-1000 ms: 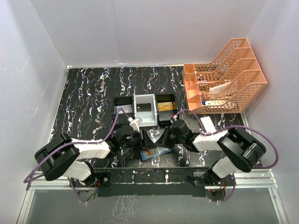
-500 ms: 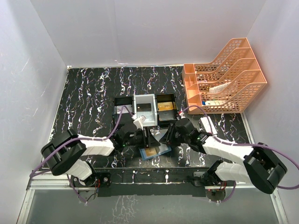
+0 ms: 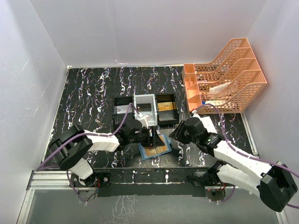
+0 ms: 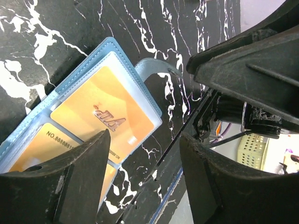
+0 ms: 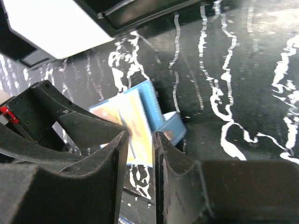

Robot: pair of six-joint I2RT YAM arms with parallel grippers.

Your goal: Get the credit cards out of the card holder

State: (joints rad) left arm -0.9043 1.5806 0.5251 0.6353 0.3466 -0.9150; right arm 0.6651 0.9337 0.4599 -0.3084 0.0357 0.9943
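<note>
Plainly shows holder (image 3: 156, 150) lying open on table (image 3: 93, 93) just beneath left gripper (image 4: 145, 140), jaws parted and empty, pocketed gold cards (image 4: 105, 114) slanting across the gap, with right gripper (image 5: 140, 135), narrowly parted and empty, farther off rightward.

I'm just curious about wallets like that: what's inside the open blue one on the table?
Two gold-tan cards sit in the card holder's clear pockets. A finger of the left gripper covers part of one; anything behind them is hidden.
</note>
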